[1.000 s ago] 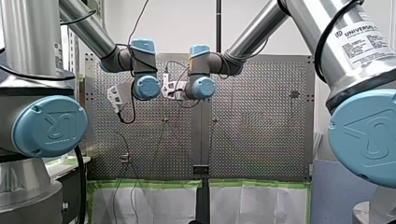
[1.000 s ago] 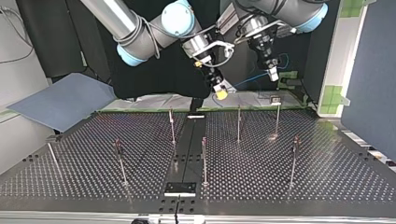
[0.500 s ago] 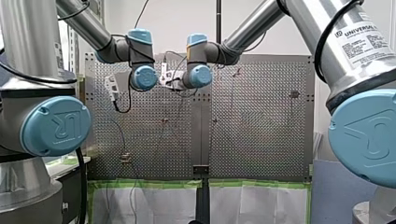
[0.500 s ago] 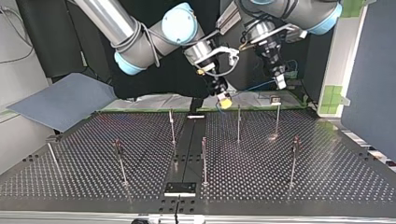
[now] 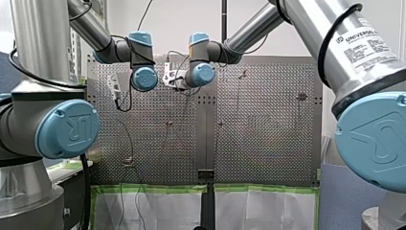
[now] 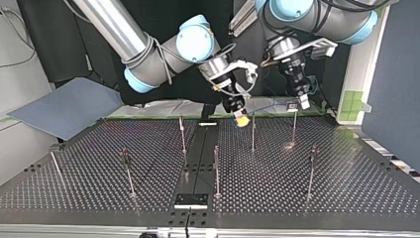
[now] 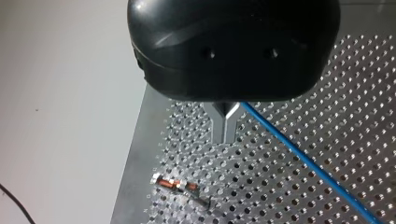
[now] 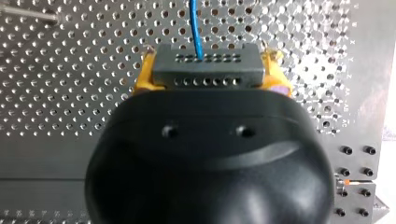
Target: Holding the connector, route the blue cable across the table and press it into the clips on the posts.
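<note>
My right gripper (image 6: pixel 241 119) had its yellow pads (image 8: pixel 141 80) clamped on the connector (image 8: pixel 208 65), in the air above the board. The blue cable (image 7: pixel 303 161) ran past my left gripper (image 7: pixel 225 139). Its metal fingers (image 7: pixel 219 125) were pressed together, but I couldn't tell whether they pinched the cable.

The dark grey rectangular connector (image 8: pixel 207 71), its face rowed with small holes, sits clamped between the yellow pads (image 8: pixel 141 81) of my right gripper (image 8: pixel 208 63). The thin blue cable (image 8: pixel 195 25) leaves its top straight ahead. It passes just beside the closed metal fingers (image 7: pixel 219 127) of my left gripper (image 7: pixel 225 133), slanting away beyond them.
</note>
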`<state>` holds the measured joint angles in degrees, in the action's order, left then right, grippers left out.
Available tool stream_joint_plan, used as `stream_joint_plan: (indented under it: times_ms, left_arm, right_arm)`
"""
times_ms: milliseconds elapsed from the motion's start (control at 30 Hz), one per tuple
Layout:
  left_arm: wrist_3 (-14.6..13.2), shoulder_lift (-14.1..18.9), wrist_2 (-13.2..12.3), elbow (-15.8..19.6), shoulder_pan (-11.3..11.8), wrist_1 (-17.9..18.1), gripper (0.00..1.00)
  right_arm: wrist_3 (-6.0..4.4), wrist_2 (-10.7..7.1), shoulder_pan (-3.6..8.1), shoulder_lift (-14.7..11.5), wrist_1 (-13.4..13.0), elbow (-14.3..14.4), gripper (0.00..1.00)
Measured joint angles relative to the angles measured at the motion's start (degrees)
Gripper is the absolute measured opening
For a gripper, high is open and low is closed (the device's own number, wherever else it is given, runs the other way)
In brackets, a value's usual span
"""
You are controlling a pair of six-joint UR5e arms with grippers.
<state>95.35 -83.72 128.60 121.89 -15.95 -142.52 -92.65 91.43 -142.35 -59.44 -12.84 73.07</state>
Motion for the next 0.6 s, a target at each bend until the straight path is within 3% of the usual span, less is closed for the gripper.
stream_joint_plan:
  times_ms: [267,600]
  left_arm:
    - [-1.48,-0.79,-3.73,-0.17,3.72,0.91,0.0]
    - [-1.35,-4.27,-8.93,-2.75,7.69,1.25,0.0]
  right_arm:
    - [0.0,-0.09,0.05,1.16,1.48,-3.91,0.0]
    - [0.0,-0.29,0.17,1.53,3.1,-9.03,0.0]
